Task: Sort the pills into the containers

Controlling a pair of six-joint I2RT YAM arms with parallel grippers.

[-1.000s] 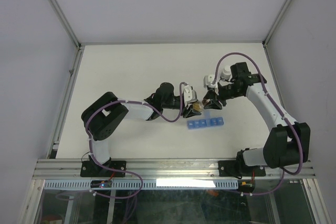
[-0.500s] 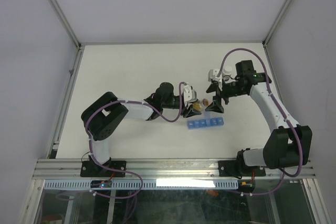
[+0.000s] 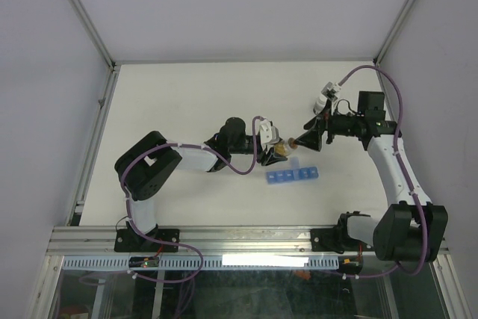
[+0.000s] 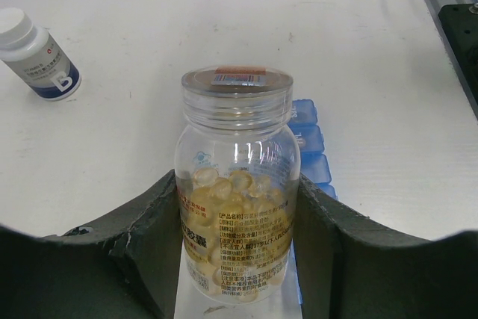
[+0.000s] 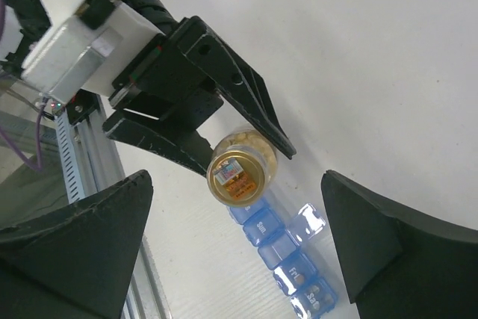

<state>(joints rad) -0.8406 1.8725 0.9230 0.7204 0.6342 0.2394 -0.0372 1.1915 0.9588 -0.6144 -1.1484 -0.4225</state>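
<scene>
From the top camera I see the left gripper (image 3: 275, 150) reached out to the middle of the table (image 3: 187, 95), clamped on a clear bottle (image 3: 281, 152). The blue pill organizer (image 3: 293, 175) lies flat just in front of that bottle, on the side toward the arm bases. The right gripper (image 3: 305, 137) points at the bottle from the other side, its jaws spread wide and holding nothing.

On the left wrist camera, both dark fingers (image 4: 153, 222) press the sides of the bottle, which is held on its side with its clear cap (image 4: 237, 89) on. The pills (image 4: 220, 184), pale golden capsules, fill roughly its lower half. The organizer's blue compartments show just behind the bottle on the right. A small white-capped bottle (image 4: 37, 54) stands well apart at the far left.

On the right wrist camera I look at the bottle's labelled cap, with the left gripper's fingers closed on either side. My own right fingers (image 5: 82, 244) stand far apart at the frame's lower corners, touching nothing. The organizer runs away from the bottle in one row; one translucent lid (image 5: 310, 218) seems flipped up.
</scene>
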